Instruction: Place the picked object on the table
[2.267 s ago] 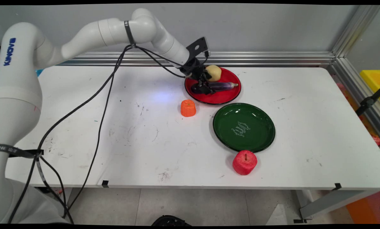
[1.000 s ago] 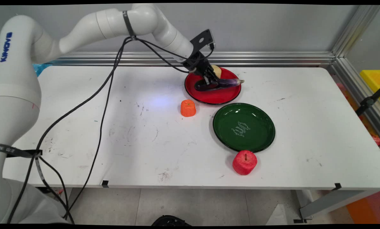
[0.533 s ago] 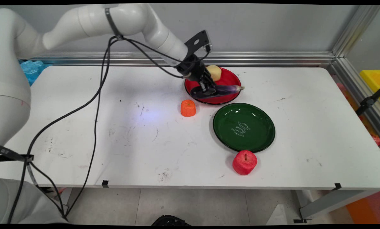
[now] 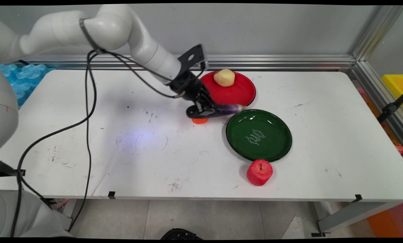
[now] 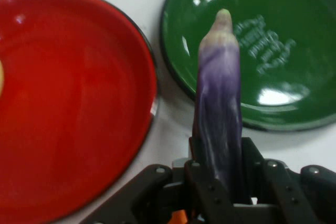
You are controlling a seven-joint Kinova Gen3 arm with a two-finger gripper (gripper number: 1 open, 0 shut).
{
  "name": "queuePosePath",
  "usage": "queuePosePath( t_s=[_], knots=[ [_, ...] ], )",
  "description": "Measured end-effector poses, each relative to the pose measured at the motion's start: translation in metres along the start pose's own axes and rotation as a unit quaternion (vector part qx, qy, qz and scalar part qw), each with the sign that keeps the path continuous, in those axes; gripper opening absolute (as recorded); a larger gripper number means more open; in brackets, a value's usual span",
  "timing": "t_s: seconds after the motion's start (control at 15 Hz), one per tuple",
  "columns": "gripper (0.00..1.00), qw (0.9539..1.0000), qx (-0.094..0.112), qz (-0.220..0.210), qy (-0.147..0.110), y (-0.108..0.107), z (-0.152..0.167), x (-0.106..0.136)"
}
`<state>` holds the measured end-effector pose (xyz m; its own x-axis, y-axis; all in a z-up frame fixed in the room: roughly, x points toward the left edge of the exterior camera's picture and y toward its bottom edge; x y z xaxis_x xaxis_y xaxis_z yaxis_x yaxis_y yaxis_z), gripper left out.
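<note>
White table (image 4: 322,101) w/ red plate (image 4: 243,92), green plate (image 4: 279,148), apple (image 4: 259,172).

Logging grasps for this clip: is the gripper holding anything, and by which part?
Yes: the gripper is shut on the purple eggplant, gripping its thick end, with the stem tip pointing away.

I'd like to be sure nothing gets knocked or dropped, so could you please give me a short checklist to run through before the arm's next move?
1. Grip: gripper shut on the eggplant: ok.
2. Eggplant clear of the red plate: ok.
3. Green plate bare: ok.
4. Orange piece sits right under the gripper; clearance: cannot tell.
5. Potato resting on the red plate, away from the gripper: ok.
6. Apple on the table beside the green plate, untouched: ok.
</note>
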<state>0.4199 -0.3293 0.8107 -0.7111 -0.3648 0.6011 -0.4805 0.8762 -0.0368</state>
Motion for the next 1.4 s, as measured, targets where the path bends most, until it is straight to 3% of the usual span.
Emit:
queuePosePath(
  t_s=[0.53,1.4],
  knots=[
    [0.00,0.9999,0.000,0.003,-0.013,0.027,-0.007,-0.044],
    [0.00,0.9992,0.010,0.036,-0.012,0.017,0.017,-0.079]
  ],
)
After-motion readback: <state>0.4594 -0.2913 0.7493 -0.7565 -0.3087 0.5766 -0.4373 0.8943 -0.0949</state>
